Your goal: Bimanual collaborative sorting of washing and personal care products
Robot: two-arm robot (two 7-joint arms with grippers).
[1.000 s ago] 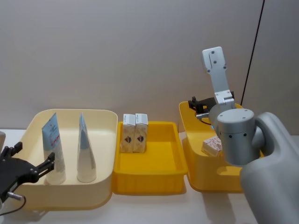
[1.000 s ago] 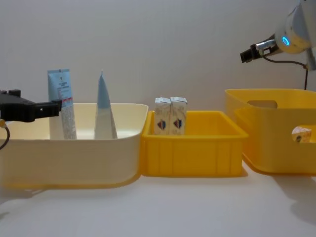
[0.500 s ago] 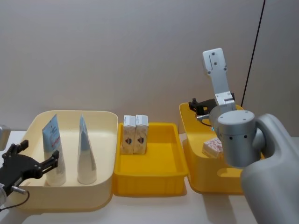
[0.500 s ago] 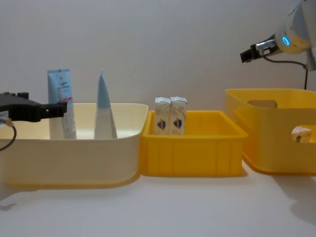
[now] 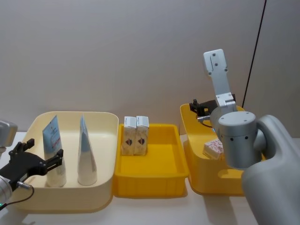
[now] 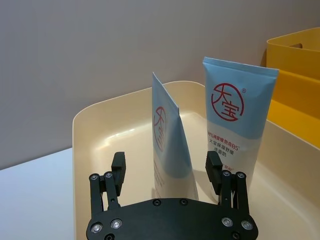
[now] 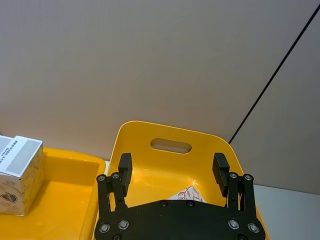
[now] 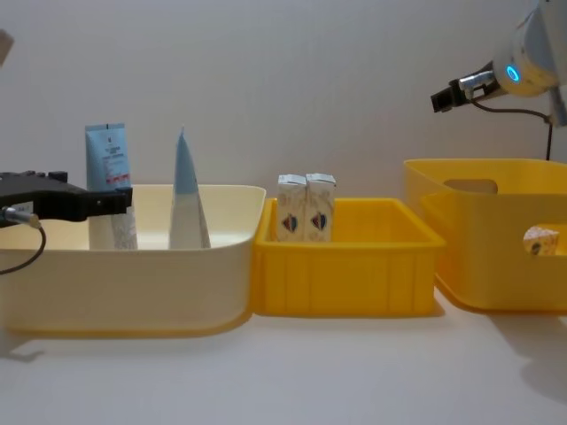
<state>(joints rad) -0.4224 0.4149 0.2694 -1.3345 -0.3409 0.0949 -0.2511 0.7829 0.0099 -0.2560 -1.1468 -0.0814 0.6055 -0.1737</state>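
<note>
Left pincer (image 5: 45, 149): jaws spread, empty, low over left side of cream bin (image 5: 101, 121). Near tube (image 5: 52, 143) lined up between jaws, apparently not yet touched.
Near tube and far tube (image 5: 86, 154) both upright on caps, crimped ends up; a side grip looks easy.
Two cartons (image 5: 135, 136) upright, side by side, at back of middle yellow tray (image 5: 164, 180); probably already sorted.
Loose carton (image 5: 213, 147) lying in right yellow bin (image 5: 187, 140).
Right pincer (image 7: 172, 165): open, empty, held high over that bin; likely waiting its turn.
All bins on worktop (image 8: 310, 372).
</note>
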